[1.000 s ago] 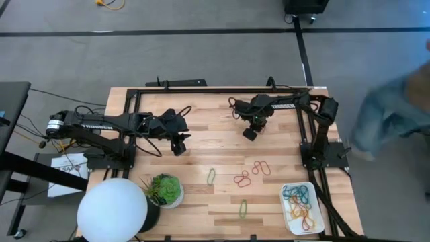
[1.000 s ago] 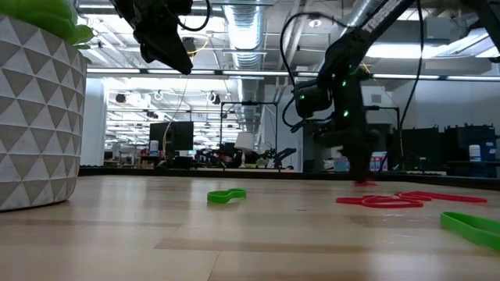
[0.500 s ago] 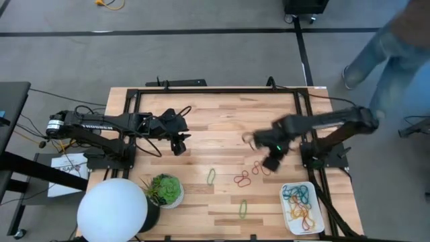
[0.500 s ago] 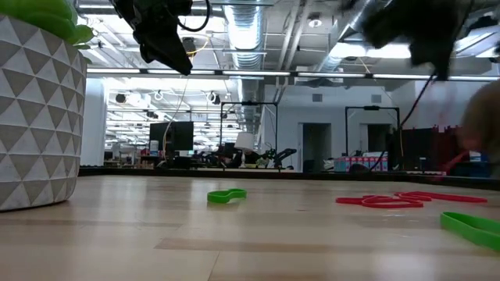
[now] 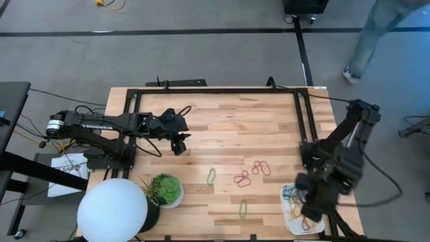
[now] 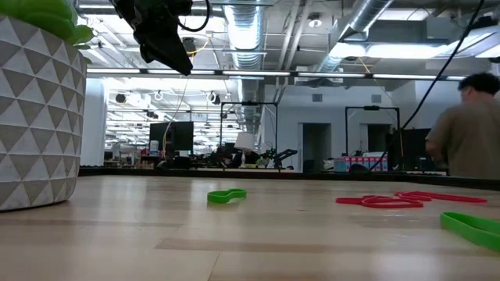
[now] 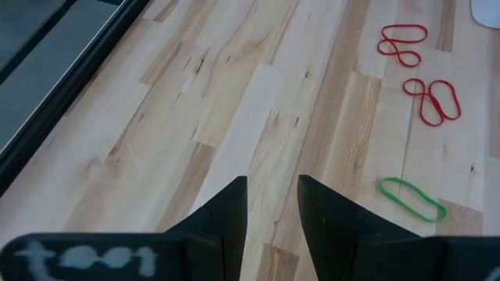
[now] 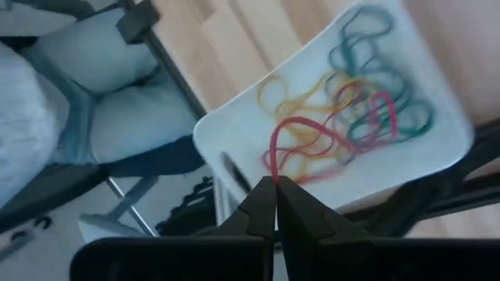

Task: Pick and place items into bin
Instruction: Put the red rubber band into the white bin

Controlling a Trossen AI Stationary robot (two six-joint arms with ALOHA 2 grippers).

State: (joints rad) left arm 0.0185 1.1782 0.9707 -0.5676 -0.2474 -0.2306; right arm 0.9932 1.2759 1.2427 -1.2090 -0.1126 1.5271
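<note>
Two red bands (image 5: 252, 172) and two green bands (image 5: 211, 176) on the table, one white bin (image 5: 287, 216), one potted plant (image 5: 165, 190)

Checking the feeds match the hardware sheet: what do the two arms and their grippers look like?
Both arms are dark, jointed and slim, with black cables looped along them. The left arm carries white lettering on its link. The left gripper has two flat, matte black fingers. The right gripper has the same black fingers, tapering to narrow tips. The right arm shows no readable marking.

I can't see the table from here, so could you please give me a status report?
Right pincer shut on red band over bin. Left pincer open, idle. Four bands left.
</note>
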